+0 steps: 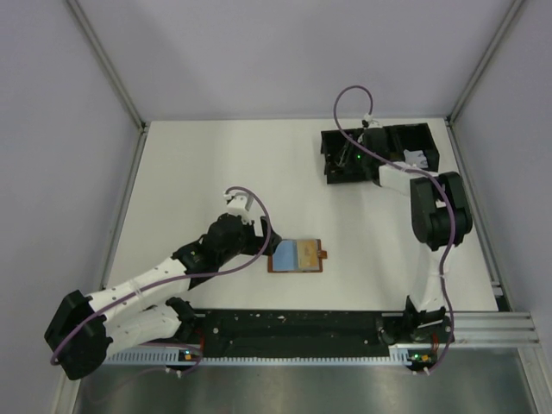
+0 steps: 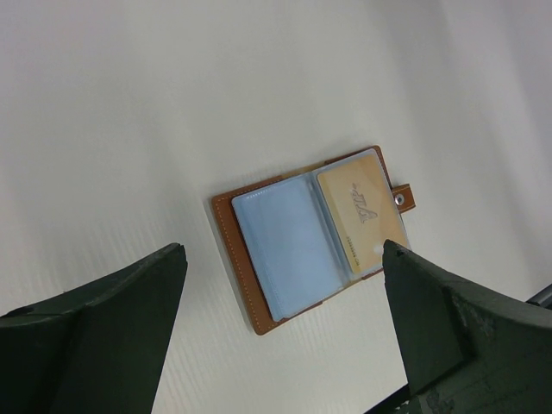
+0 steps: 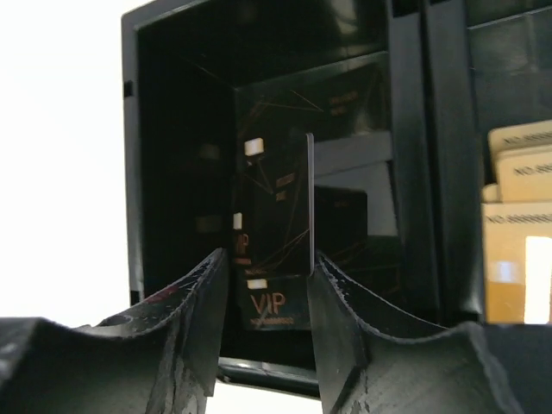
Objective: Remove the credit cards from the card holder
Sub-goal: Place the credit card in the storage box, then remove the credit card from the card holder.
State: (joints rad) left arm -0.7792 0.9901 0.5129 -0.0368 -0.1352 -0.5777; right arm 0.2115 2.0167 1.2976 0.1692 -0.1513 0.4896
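Observation:
The brown card holder (image 1: 297, 256) lies open on the white table, with a blue plastic sleeve (image 2: 285, 250) on one side and a beige credit card (image 2: 358, 207) on the other. My left gripper (image 2: 283, 250) hovers above it, open wide, and touches nothing. Over the left compartment of the black tray (image 3: 134, 172), my right gripper (image 3: 269, 256) has its jaws apart. A black card (image 3: 310, 198) stands edge-on between them, against the right finger. Another black card marked VIP (image 3: 272, 306) lies in the compartment below.
The black tray (image 1: 423, 129) stands at the back right of the table. Its middle compartment holds several beige cards (image 3: 517, 224). A black rail (image 1: 293, 326) runs along the near edge between the arm bases.

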